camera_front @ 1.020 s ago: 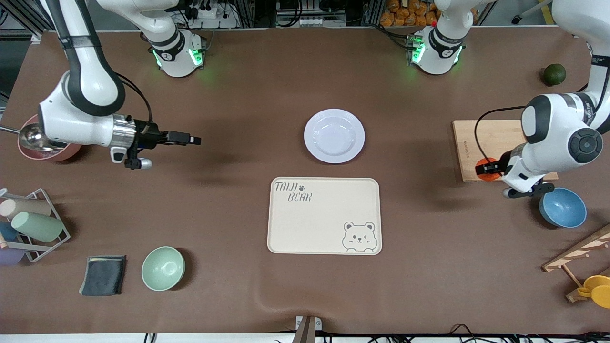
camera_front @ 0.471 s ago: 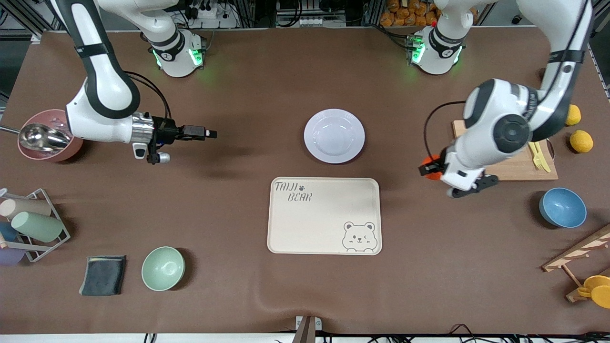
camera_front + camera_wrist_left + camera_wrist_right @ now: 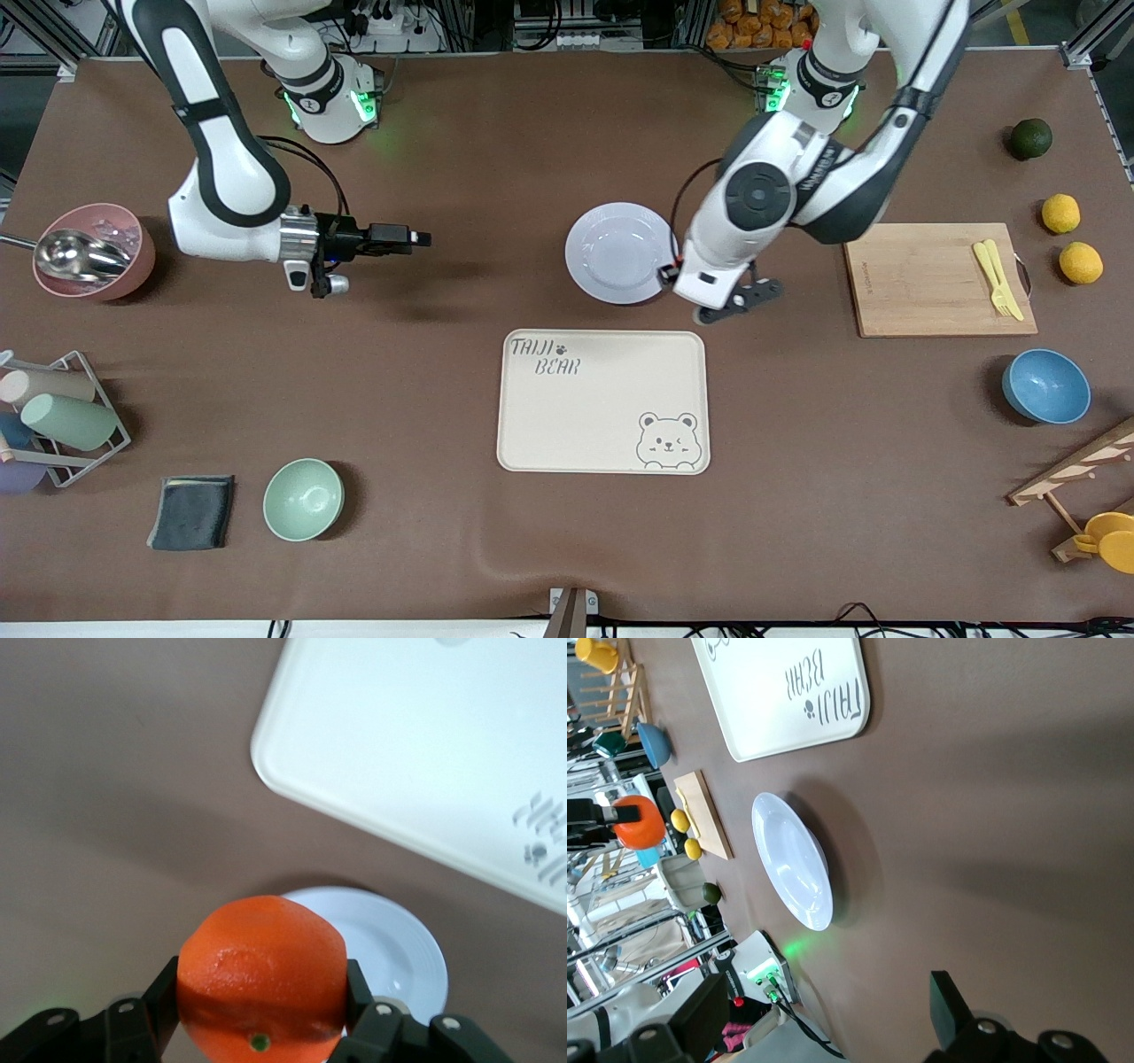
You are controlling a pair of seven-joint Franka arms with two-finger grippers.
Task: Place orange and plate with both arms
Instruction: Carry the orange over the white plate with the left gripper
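Left wrist view shows the orange [image 3: 261,974] pinched between the two fingers of the left hand [image 3: 261,1014], held in the air. Below it sits the plate [image 3: 394,948], partly hidden by the fruit. In the front view the left hand [image 3: 666,271] hangs over the plate's [image 3: 611,252] rim on the side toward the left arm's end of the counter [image 3: 443,549], and the orange itself is almost wholly hidden by the wrist. The plate rests near the counter's middle, just beside the cream bear tray [image 3: 602,401], on the side farther from the front camera. To do this step well, I judge you should carry the fruit over the plate's shallow centre, lower it close, then release, since a round fruit may roll. Your right hand [image 3: 416,237] is moving toward the plate with fingers spread, over bare counter between the pink bowl [image 3: 93,252] and the plate.
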